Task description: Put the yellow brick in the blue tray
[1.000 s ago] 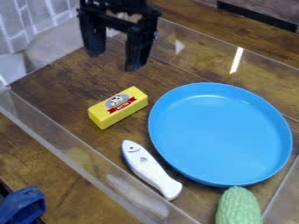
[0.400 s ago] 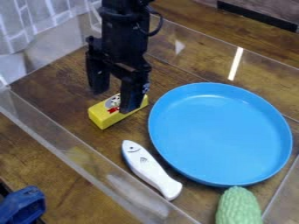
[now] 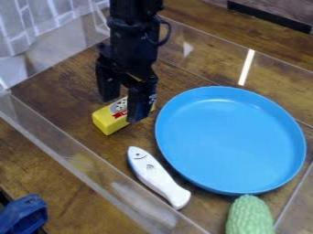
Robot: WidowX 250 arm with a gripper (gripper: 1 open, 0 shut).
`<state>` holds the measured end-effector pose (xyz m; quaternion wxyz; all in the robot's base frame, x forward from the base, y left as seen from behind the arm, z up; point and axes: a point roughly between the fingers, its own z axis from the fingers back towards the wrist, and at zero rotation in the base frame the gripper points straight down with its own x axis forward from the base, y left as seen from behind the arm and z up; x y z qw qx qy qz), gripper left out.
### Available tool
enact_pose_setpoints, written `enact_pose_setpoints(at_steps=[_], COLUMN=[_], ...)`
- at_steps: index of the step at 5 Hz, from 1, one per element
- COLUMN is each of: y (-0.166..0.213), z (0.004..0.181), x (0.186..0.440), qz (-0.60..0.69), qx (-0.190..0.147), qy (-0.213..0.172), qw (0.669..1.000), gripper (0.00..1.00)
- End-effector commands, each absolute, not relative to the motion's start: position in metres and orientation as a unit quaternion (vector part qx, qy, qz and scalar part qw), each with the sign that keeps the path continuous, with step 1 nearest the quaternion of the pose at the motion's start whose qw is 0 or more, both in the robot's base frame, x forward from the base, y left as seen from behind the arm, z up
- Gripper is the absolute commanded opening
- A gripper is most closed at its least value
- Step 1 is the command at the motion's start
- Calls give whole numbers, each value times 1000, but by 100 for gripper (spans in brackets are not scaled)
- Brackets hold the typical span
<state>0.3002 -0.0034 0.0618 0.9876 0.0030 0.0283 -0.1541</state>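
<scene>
Camera view, sole view.

Item: gripper (image 3: 127, 98), black, pointing straight down, jaws spread wide and holding nothing. One finger shows at the brick's far left, the other at its right end; whether either touches it cannot be told.

Item: yellow brick (image 3: 112, 119), lying flat on the table (image 3: 208, 64), partly hidden by the gripper, its printed label just visible between the fingers. It sits just left of the tray, not in it.

Item: blue tray (image 3: 232, 137), round, shallow, nothing in it.

Item: white object (image 3: 159, 176), elongated, near the tray's lower left rim. Green textured object (image 3: 251, 218) at the bottom edge. Blue object (image 3: 18, 216) at the lower left corner. Clear wall (image 3: 61, 137) along the near side.

Step in hand, judged: positioning for the grasp. Next move calls for closing on the brick squarely, lifting, then carrying right over the tray.
</scene>
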Motion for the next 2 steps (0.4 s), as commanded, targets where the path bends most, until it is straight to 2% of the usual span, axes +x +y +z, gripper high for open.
enact_pose_setpoints(at_steps=[1,2], y=[-6,-4], z=[67,65], x=[307,307], qz=[-169,-167], qx=[4,2], qy=[2,-1], qw=[986,986], gripper=[100,100])
